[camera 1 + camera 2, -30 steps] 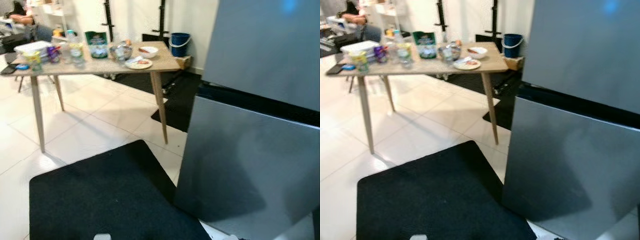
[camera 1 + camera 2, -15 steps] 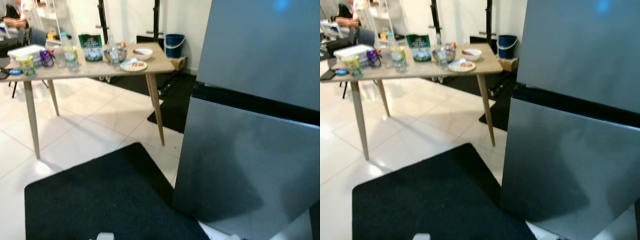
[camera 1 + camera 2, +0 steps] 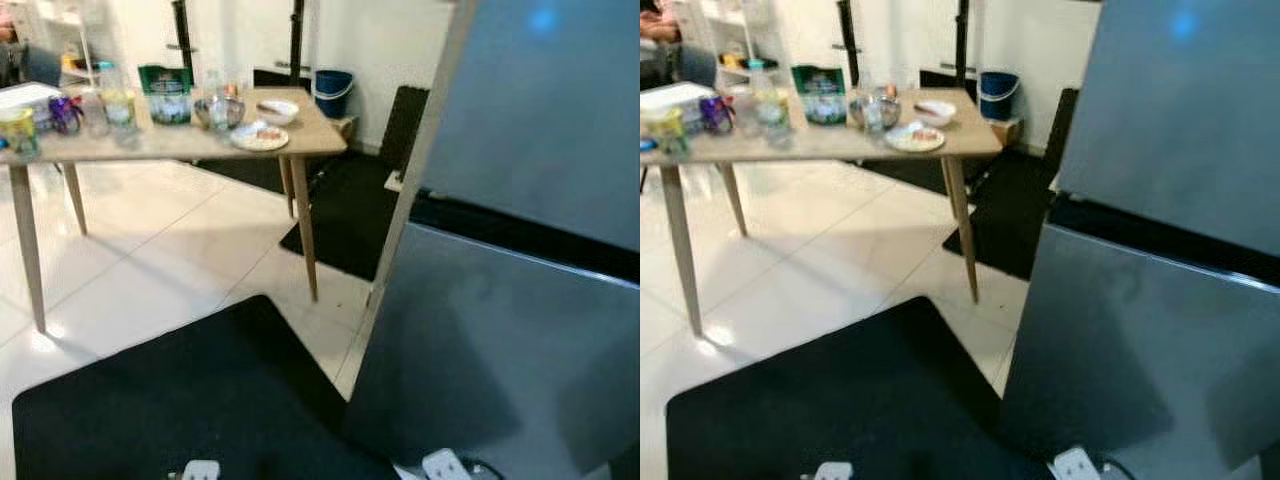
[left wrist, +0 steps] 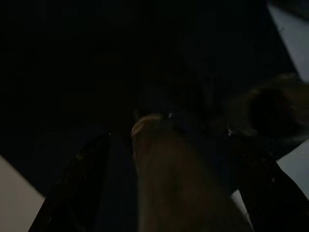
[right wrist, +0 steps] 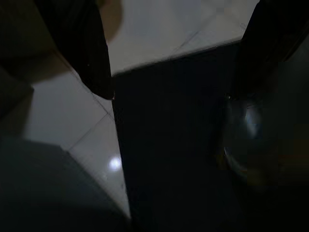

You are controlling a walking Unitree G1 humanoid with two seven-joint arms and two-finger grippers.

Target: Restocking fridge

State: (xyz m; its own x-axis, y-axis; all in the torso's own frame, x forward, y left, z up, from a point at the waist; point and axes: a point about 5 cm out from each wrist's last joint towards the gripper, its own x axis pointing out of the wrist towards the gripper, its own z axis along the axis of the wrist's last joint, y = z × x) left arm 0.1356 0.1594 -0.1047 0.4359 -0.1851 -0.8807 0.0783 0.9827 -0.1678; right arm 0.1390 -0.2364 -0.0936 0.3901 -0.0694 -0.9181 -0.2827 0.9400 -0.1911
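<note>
We stand w/ tall grey steel fridge (image 3: 520, 250) at right, doors closed. Stock sits well apart on light wooden table (image 3: 160, 145): green pouch (image 3: 165, 93), bottles, bowls — staged for carrying, probably. Both arms are moving; right gripper (image 5: 174, 63) fingers spread, empty; left too dark, can't tell.

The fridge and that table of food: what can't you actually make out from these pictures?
- Fridge: doors shut, contents hidden; its top and right side are cut off by the frame edge.
- Green packet and bottles on the table: too small and blurred to read labels.
- Plate: its food is too small to identify.
- Left wrist view: nearly black.
</note>
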